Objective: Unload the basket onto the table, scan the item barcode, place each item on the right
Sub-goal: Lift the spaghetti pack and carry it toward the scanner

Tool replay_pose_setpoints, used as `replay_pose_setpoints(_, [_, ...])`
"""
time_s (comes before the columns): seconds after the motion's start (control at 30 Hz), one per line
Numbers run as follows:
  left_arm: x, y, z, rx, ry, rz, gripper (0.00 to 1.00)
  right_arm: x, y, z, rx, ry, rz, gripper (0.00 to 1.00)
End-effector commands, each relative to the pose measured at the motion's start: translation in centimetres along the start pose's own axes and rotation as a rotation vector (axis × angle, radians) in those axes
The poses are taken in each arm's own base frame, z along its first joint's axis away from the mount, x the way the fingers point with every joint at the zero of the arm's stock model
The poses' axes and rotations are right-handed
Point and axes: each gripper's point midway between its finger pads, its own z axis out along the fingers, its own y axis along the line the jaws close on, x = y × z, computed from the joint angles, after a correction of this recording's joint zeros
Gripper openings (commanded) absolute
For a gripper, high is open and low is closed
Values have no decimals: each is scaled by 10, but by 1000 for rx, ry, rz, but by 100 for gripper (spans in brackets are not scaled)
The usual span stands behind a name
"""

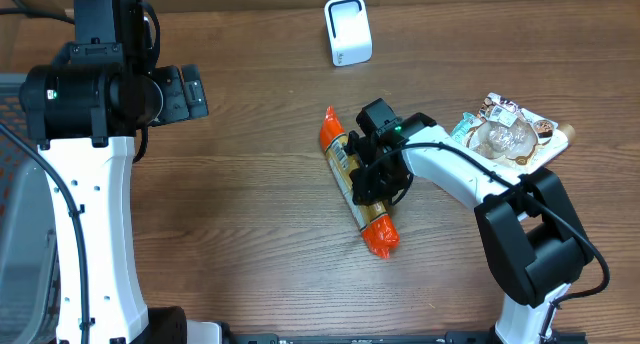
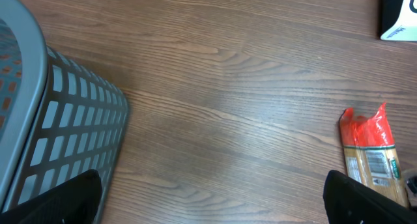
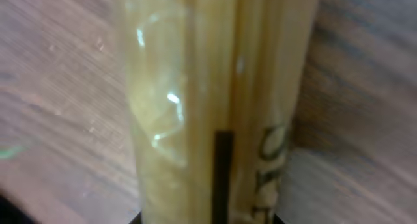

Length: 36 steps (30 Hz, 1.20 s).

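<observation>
My right tool is down on the pasta packet, which lies flat mid-counter; the tool has it clamped. My left tool stands apart, idle. Judgement: grasp stage only; carrying the packet to the scanner at the far edge remains.

Brown wood-grain table fills every view, grain running side to side in overhead. Grey slotted basket stands on it just ahead of one finger of the left gripper, well apart from the other. Light soft & even; faint pale sheen on tabletop ahead of & btwn the fingers.
</observation>
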Motion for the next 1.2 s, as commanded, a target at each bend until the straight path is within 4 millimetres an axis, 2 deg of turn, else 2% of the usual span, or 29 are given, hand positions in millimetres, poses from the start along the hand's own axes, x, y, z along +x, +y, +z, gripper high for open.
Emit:
replay_pose_setpoints(0.0, [-1,1,-3,4,-8,-13,100,-18,32,-32,-163,-49,-66,4])
replay_pose_setpoints(0.03, [-1,1,-3,4,-8,-13,100,-20,38,-41,-192,-61,-82,4])
replay_pose_setpoints(0.17, [-1,1,-3,4,-8,-13,100,-35,60,-98,-344,-162,-111,4])
replay_pose_setpoints(0.3, [-1,1,-3,4,-8,-11,100,-44,79,-140,-542,-254,-134,4])
replay_pose_setpoints(0.47, [-1,1,-2,4,-8,-12,100,-46,89,-165,-703,-305,-190,4])
replay_pose_setpoints(0.63, [-1,1,-2,4,-8,-12,100,-48,84,-167,-701,-303,-142,3])
replay_pose_setpoints(0.7, [-1,0,-3,6,-8,-10,100,-54,76,-169,-644,-307,-96,4])
replay_pose_setpoints(0.87, [-1,-1,-3,8,-8,-6,100,-91,45,-206,-296,-444,-4,3])
replay_pose_setpoints(0.93, [-1,-1,-3,8,-8,-6,100,-110,11,-225,-46,-548,90,3])
replay_pose_setpoints(1.03, [-1,-1,-3,8,-8,-6,100,-129,-37,-253,333,-695,158,3])
replay_pose_setpoints(1.1, [-1,-1,-3,8,-8,-6,100,-137,-56,-268,517,-762,178,4])
replay_pose_setpoints(1.17, [-1,-1,-3,8,-8,-6,100,-147,-64,-277,645,-796,124,4])
